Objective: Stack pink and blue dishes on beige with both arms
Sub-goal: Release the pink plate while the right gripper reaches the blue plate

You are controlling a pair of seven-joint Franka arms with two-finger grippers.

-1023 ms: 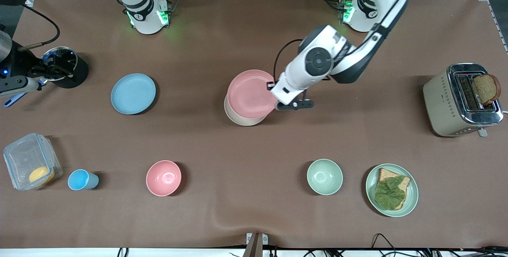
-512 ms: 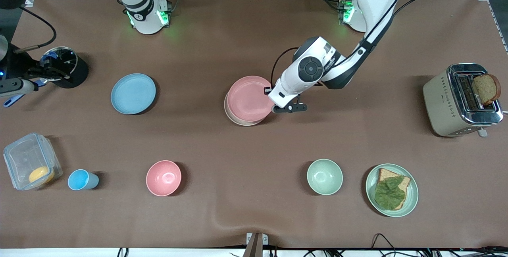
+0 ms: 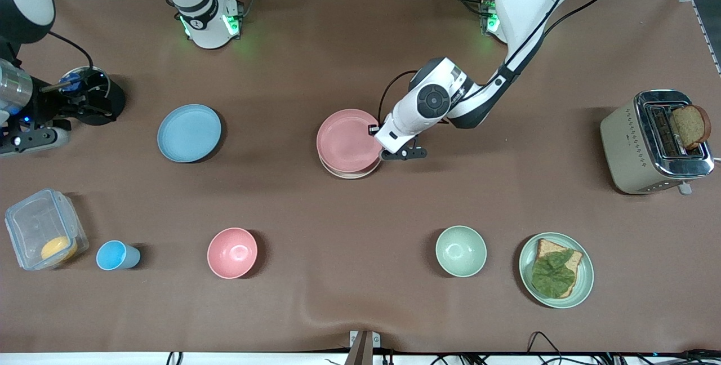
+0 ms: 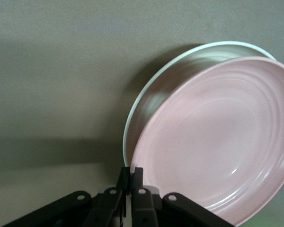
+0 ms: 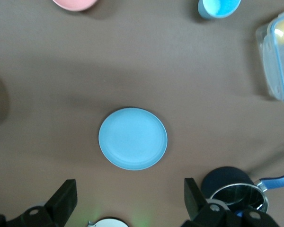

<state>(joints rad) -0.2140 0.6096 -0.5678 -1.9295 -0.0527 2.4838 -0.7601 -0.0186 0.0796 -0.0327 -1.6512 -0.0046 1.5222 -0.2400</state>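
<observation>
My left gripper [image 3: 379, 147] is shut on the rim of the pale pink plate [image 3: 346, 139]. That plate is low over the beige plate [image 3: 354, 174], which shows only as a crescent beneath it. In the left wrist view the pink plate [image 4: 217, 142] is tilted and offset from the beige plate's rim [image 4: 180, 66]; I cannot tell whether they touch. The left gripper [image 4: 131, 176] pinches the pink edge. The light blue plate [image 3: 188, 132] lies flat toward the right arm's end. My right gripper [image 5: 128, 198] hangs open high over the table beside the blue plate [image 5: 132, 138], holding nothing.
A black pot with a glass lid [image 3: 93, 97] stands near the blue plate. Nearer the front camera are a clear container [image 3: 45, 228], small blue cup [image 3: 115, 256], pink bowl [image 3: 232, 252], green bowl [image 3: 461, 250] and green plate with bread [image 3: 556, 270]. A toaster [image 3: 656, 142] stands at the left arm's end.
The left arm has lowered the pink plate toward the beige plate, and the pink plate now covers most of it. The right arm has shifted slightly at the view's edge.
</observation>
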